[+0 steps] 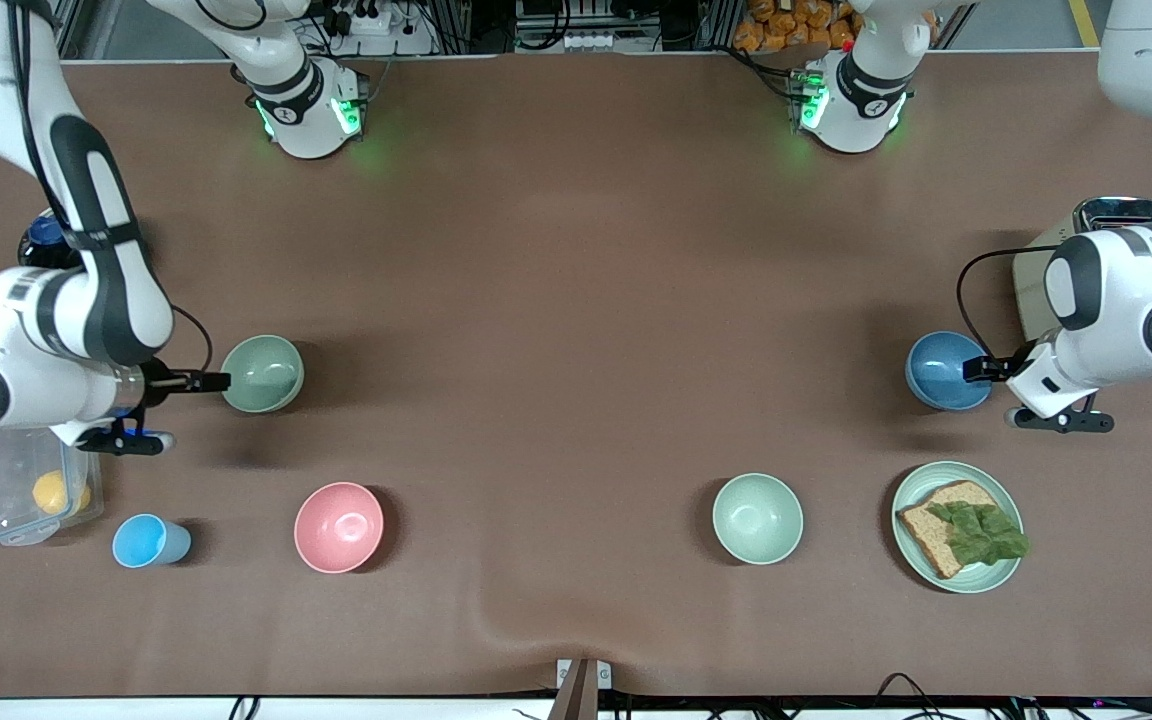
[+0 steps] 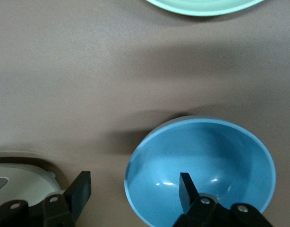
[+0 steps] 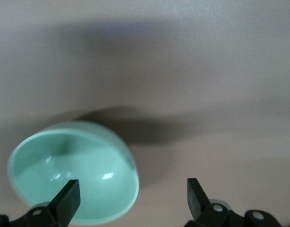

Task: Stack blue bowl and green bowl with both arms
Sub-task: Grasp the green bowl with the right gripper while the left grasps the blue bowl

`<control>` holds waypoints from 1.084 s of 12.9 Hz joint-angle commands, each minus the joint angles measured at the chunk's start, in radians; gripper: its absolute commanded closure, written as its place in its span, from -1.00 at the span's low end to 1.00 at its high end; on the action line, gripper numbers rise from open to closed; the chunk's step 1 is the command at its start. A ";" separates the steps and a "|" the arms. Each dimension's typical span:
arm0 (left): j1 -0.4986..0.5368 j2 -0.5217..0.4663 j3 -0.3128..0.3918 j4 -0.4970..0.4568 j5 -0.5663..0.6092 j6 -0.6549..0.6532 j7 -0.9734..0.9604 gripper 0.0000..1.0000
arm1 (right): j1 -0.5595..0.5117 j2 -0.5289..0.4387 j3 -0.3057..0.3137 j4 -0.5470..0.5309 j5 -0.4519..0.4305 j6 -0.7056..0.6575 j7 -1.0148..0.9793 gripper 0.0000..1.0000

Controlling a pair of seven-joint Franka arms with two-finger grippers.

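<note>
The blue bowl (image 1: 944, 370) sits on the table toward the left arm's end. My left gripper (image 1: 978, 369) is open at its rim. In the left wrist view the gripper (image 2: 134, 189) straddles the rim of the blue bowl (image 2: 201, 165), one finger inside and one outside. The sage green bowl (image 1: 262, 373) sits toward the right arm's end. My right gripper (image 1: 216, 381) is open at its rim. In the right wrist view the gripper (image 3: 132, 193) has one finger over the inside of the green bowl (image 3: 74, 170) and one outside.
Nearer the front camera stand a pale mint bowl (image 1: 758, 518), a pink bowl (image 1: 338, 527), a light-blue cup (image 1: 149, 541), a mint plate (image 1: 911, 485) with bread and lettuce, and a clear plastic box (image 1: 6, 500). A toaster (image 1: 1036, 275) stands beside the left arm.
</note>
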 commanded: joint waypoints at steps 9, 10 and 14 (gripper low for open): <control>0.041 0.021 -0.007 -0.002 -0.021 -0.017 -0.044 -0.13 | -0.046 0.007 0.023 -0.094 0.125 0.127 -0.011 0.84; 0.042 0.021 -0.007 -0.002 -0.023 -0.028 -0.057 0.00 | -0.046 0.009 0.023 -0.096 0.136 0.129 -0.011 0.88; 0.041 0.019 -0.007 -0.001 -0.040 -0.048 -0.061 0.24 | -0.037 -0.005 0.028 -0.093 0.170 0.100 0.003 1.00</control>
